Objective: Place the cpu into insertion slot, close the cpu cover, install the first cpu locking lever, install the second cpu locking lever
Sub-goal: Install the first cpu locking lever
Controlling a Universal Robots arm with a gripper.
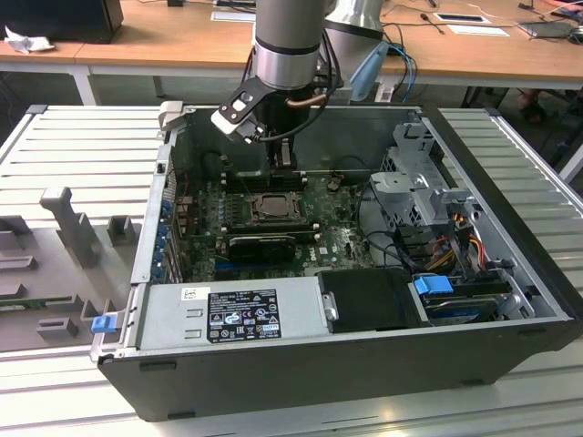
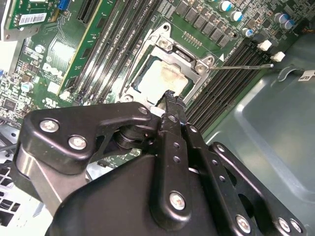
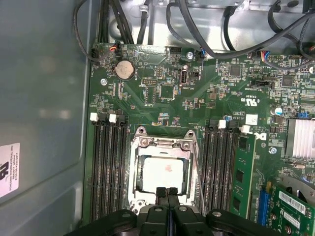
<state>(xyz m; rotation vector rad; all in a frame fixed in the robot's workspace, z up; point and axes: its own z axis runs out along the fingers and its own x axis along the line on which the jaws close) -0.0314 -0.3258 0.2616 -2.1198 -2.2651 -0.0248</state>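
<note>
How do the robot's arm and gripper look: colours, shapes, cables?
The arm is a silvery-grey cylinder with a dark band; black cables run beside it. A small white and black block sits under it. The gripper is matt black, with jointed links, silvery screws and narrow fingers.

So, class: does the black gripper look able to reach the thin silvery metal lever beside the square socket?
Probably yes: the gripper hangs right by the socket, and nothing covers the lever.
</note>
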